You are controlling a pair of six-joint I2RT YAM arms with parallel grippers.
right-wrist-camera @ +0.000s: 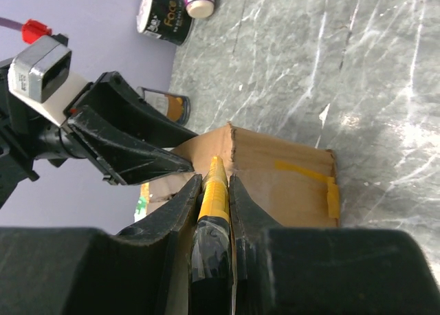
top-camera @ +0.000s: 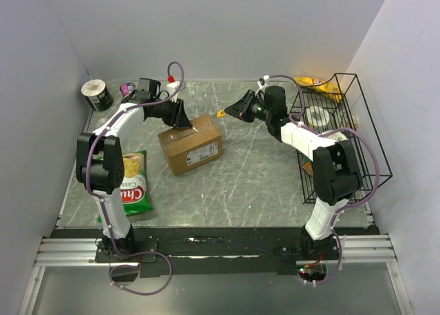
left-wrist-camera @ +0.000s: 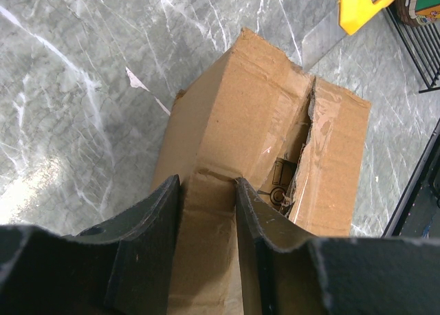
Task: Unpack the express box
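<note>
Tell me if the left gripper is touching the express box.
Touching. The left wrist view shows the left gripper clamping a cardboard fold of the express box between its jaws.

Inside of express box (left-wrist-camera: 240, 122) mostly hidden; yellow cutter (left-wrist-camera: 364, 2) cropped at top edge.

The top camera looked down from high behind the near edge over the whole table (top-camera: 240, 184). Both wrist cameras looked closely, from opposite sides, at the express box (left-wrist-camera: 227, 122).
</note>
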